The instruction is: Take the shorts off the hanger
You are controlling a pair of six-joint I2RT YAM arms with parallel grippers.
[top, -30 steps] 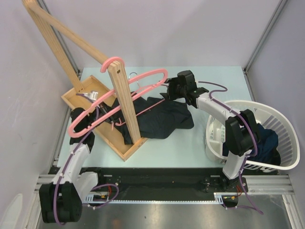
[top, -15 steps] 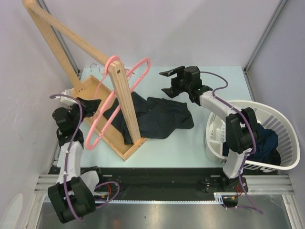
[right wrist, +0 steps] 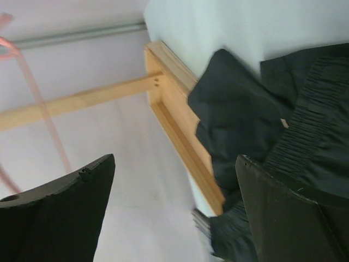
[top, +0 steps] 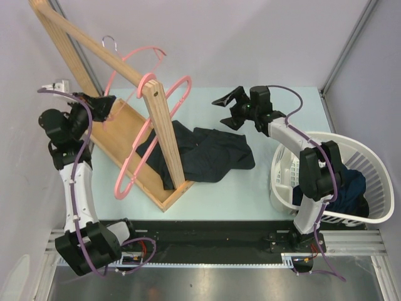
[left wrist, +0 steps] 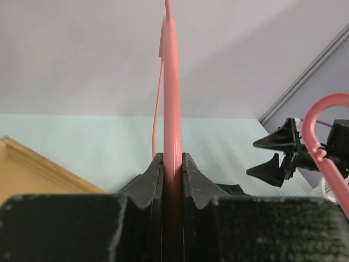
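Wooden rack [top: 160,135] stands between the two arms. Shorts [top: 210,153] are a dark heap on the table [top: 263,182], off the hanger, just under and ahead of the right gripper [top: 223,110], whose fingers gape wide and empty. One garment or two, I can't tell. They look soft, limp and light; pinch the ribbed waistband. The bare pink hanger [left wrist: 173,109] is clamped between the left gripper [left wrist: 172,159] fingers.

Bare desk [top: 250,188] between the shorts [top: 213,153] and the basket [top: 282,179] lies open; the wooden rack [top: 164,135] and pink hangers [top: 146,76] crowd the left, seemingly leaving little passage.
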